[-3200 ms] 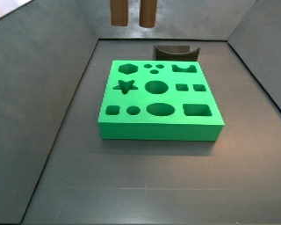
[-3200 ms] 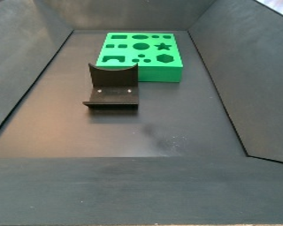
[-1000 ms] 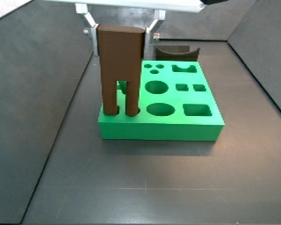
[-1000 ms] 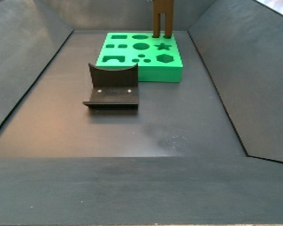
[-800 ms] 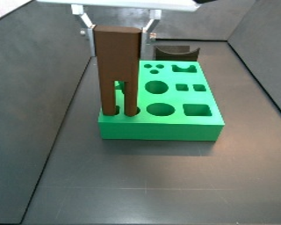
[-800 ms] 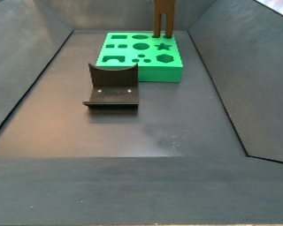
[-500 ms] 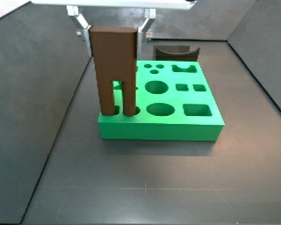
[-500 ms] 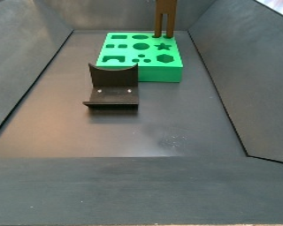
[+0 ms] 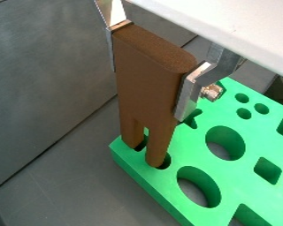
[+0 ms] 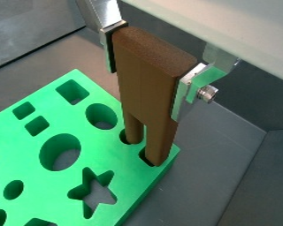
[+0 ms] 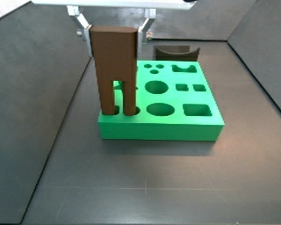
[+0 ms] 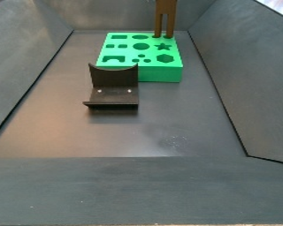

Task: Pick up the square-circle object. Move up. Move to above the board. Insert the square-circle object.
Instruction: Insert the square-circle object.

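The square-circle object (image 11: 115, 70) is a tall brown block, upright, with its two leg tips just beside the holes at a corner of the green board (image 11: 154, 130). My gripper (image 11: 113, 28) is shut on the block's upper end, one silver finger on each side. Both wrist views show the block (image 9: 150, 88) (image 10: 144, 88) clamped in the gripper (image 9: 154, 57) (image 10: 150, 64), its leg tips in sight, not in the board's (image 9: 240, 177) (image 10: 138, 181) holes. In a side view the block (image 12: 165, 18) stands at the board's (image 12: 138, 75) far corner, and the gripper is out of frame.
The dark fixture (image 12: 112, 84) with a curved block on it stands on the floor in front of the board; it also shows behind the board (image 11: 176, 53). Grey sloping walls enclose the floor on all sides.
The block came down from high above onto the board's corner. Over the last second it shifted slightly sideways and lower; in the last half second it hardly moved.
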